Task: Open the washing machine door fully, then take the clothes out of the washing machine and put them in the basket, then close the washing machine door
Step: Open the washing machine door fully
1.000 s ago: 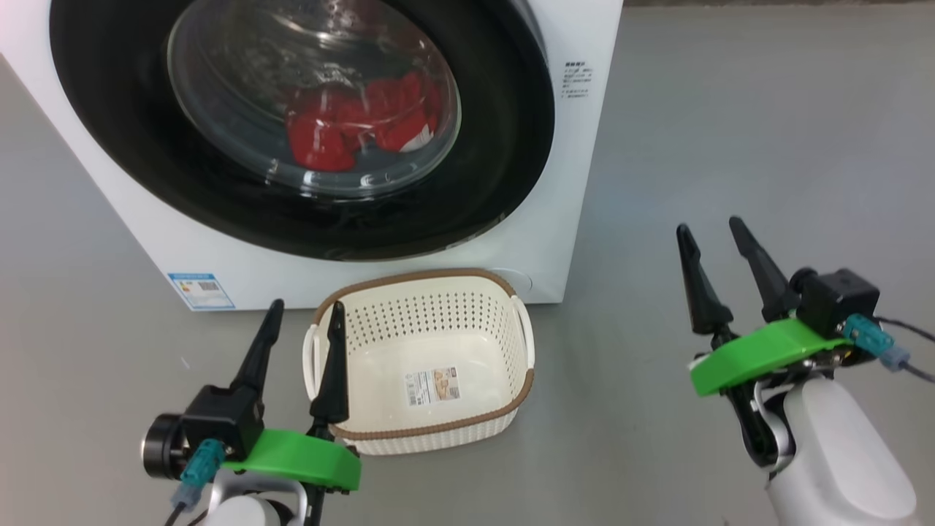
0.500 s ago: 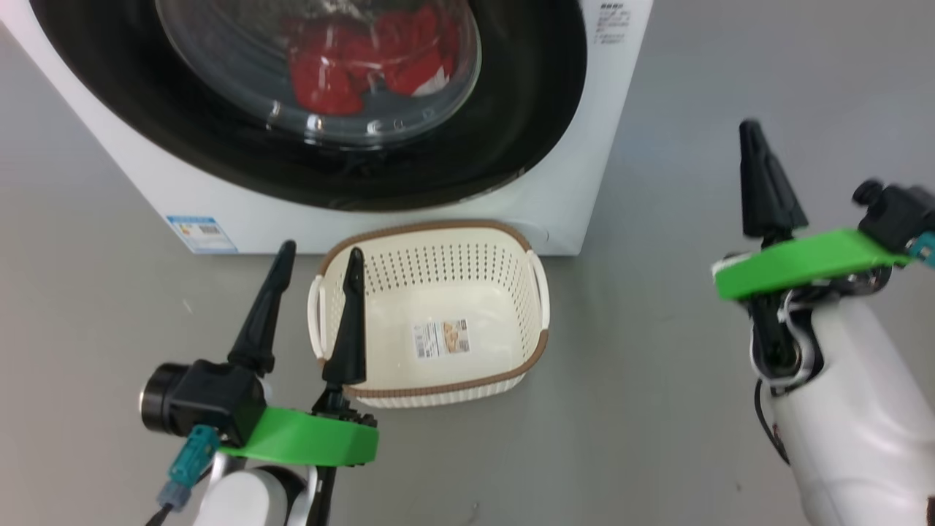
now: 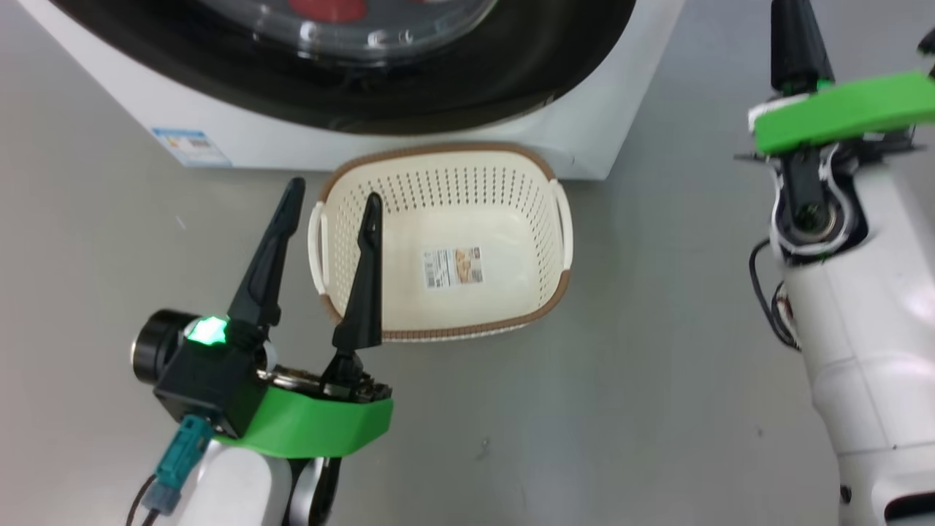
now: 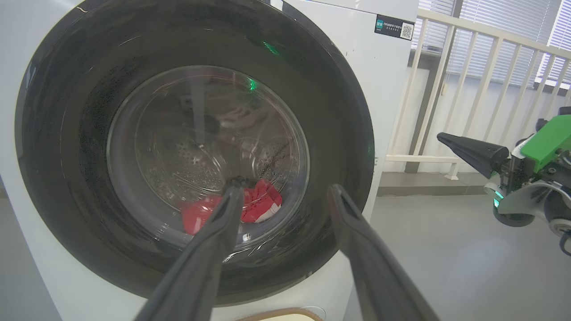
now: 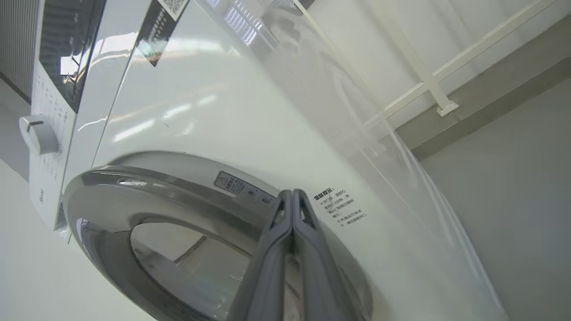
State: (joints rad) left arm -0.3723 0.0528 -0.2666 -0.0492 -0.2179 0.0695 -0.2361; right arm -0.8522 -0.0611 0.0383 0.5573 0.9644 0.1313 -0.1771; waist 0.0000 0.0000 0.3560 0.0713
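Observation:
The washing machine (image 3: 241,142) stands white at the top of the head view, and its glossy black door (image 4: 67,133) lies flat against its front. The red clothes (image 4: 256,207) rest low in the drum behind the glass. On the floor just before the machine sits the cream basket (image 3: 438,150), holding nothing but a label. My left gripper (image 3: 334,193) is open, one finger over the basket's left rim, and points at the door (image 4: 285,189). My right gripper (image 5: 292,194) is shut on nothing, raised at the machine's right side (image 3: 795,29), close to the door's rim (image 5: 134,196).
Grey floor (image 3: 657,329) spreads around the basket and to the right of the machine. A white railing (image 4: 446,89) stands behind the machine's right side. The machine's control knob (image 5: 39,133) shows at the left of the right wrist view.
The head camera has tilted down, so machine and basket slid up the picture. My right gripper went from open to shut and moved toward the machine's right side. The left gripper stays open.

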